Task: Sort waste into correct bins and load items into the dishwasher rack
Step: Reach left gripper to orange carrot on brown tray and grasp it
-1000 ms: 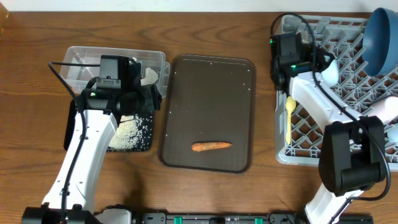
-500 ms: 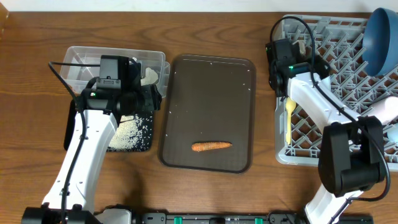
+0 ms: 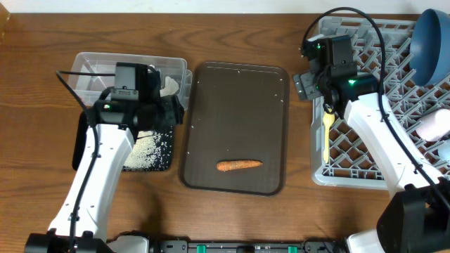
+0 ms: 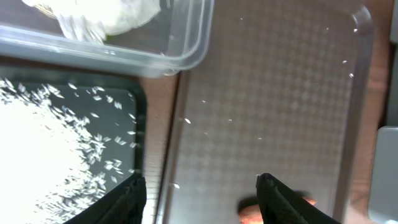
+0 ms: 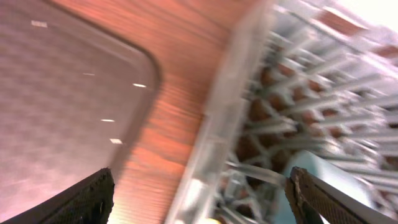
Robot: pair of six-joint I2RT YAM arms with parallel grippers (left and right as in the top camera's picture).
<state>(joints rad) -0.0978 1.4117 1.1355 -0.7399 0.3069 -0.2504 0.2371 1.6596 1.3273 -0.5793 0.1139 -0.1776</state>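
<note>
Shifted leftward, your right claw hangs spread, empty, over the rack at its left rim; left claw, spread, straddles black tray and serving tray edges.

a brown wooden table fills the whole background.

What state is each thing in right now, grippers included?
left gripper: open, empty
right gripper: open, empty
carrot piece: lying on the brown serving tray
rice: heaped in the black tray
tissue: in the clear tub
spoon: lying in the rack
dark blue bowl: propped on edge in the rack
pink cup: in the rack
</note>
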